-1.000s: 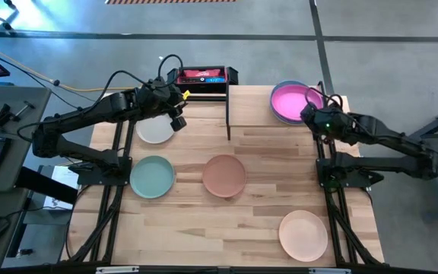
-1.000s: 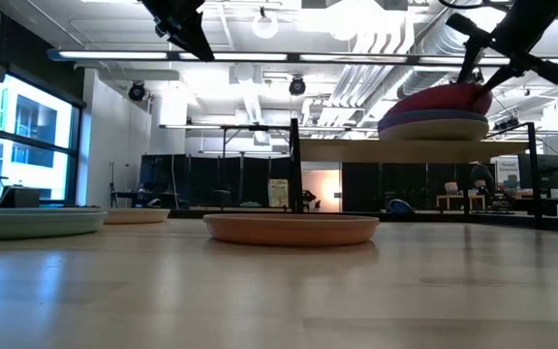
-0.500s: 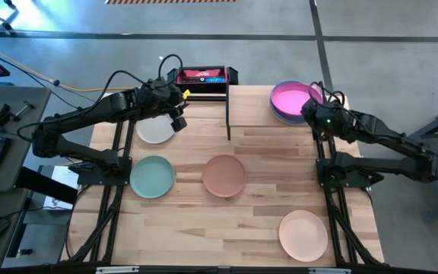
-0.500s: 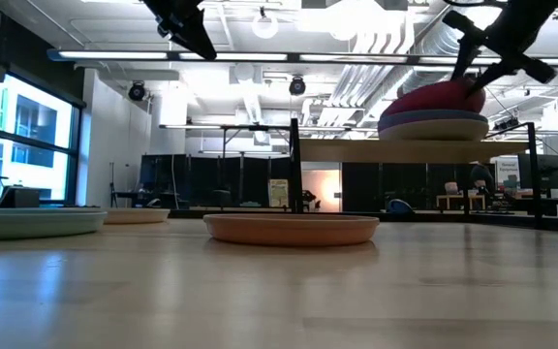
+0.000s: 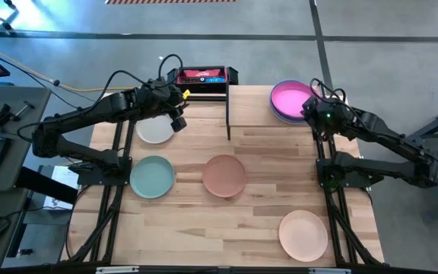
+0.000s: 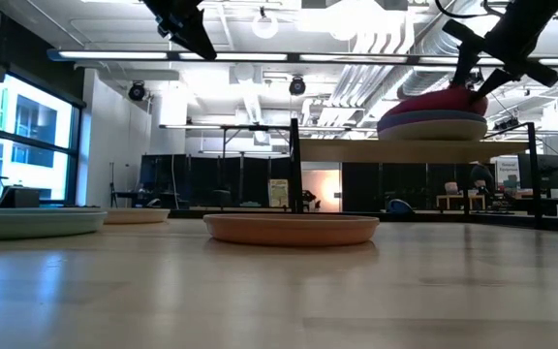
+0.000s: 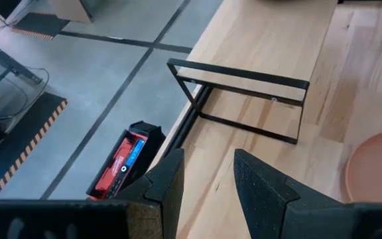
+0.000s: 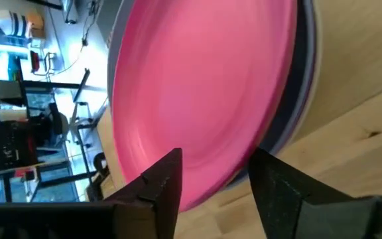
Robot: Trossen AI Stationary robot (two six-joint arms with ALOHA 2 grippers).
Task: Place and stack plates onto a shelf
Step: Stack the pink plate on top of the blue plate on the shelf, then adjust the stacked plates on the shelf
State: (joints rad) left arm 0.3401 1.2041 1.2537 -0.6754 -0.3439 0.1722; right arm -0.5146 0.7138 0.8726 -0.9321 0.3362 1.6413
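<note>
Pink plate [image 5: 290,97] tops a stack on the shelf [image 5: 258,108] at the upper right of the high view, over a purple plate [image 6: 432,119] and a cream plate [image 6: 434,130]. The right gripper [image 5: 315,110] hovers at the stack's near edge, fingers apart. The left gripper [image 5: 177,120], fingers also apart, hangs above the white plate [image 5: 153,131] at upper left. Mint plate [image 5: 152,176], terracotta plate [image 5: 224,175] and peach plate [image 5: 303,235] lie on the tabletop [image 5: 249,221].
</note>
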